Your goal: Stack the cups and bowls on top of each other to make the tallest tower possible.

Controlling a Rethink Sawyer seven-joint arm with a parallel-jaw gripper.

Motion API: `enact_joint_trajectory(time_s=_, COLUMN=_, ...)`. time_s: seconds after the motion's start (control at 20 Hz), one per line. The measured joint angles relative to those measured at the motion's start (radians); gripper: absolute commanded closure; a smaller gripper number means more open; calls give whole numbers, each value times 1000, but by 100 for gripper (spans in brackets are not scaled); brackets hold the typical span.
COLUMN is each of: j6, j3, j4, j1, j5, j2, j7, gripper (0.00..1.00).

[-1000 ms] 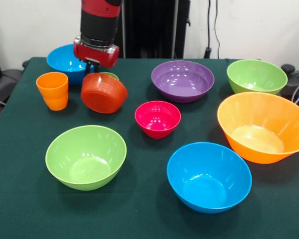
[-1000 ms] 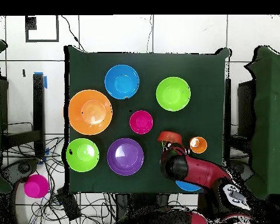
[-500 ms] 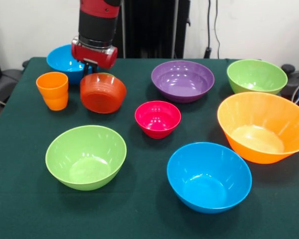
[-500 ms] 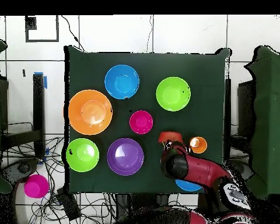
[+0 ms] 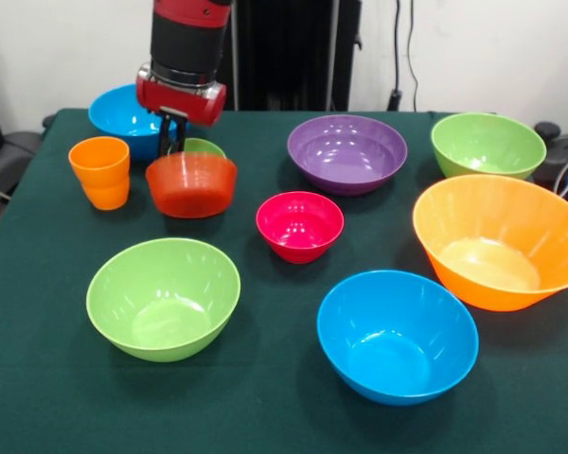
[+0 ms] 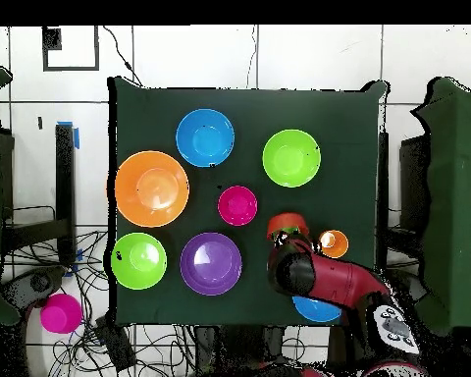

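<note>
Red-orange bowl (image 5: pixel 191 184) held in the gripper's fingers, just below hand (image 5: pixel 171 132).

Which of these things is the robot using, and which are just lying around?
In the job: orange cup, green cup, red-orange bowl, pink bowl, purple bowl, blue bowls, lime bowls, large orange bowl.
Lying about: pink object, cables, on the floor.

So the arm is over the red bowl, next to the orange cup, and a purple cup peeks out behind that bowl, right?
Nearly. The arm's gripper is over the red bowl, beside the orange cup, but the cup peeking out behind that bowl is light green, not purple. The front view shows it.
</note>
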Motion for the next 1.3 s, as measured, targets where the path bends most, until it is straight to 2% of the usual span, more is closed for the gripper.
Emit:
enact_joint_trajectory(time_s=0.45, j6=259, j3=1, j4=-76, j1=45, j5=2, j2=-98, j7=0, gripper=100)
enact_joint_trajectory(time_s=0.6, j6=298, j3=3, j4=-96, j1=45, j5=2, j2=-114, j7=0, gripper=100)
enact_joint_trajectory(time_s=1.0, j6=304, j3=14, j4=-155, j1=39, j5=1, j2=-101, j7=0, gripper=100)
enact_joint_trajectory(time_s=1.3, j6=264, j3=17, j4=-186, j1=35, j5=1, j2=-41, j7=0, gripper=100)
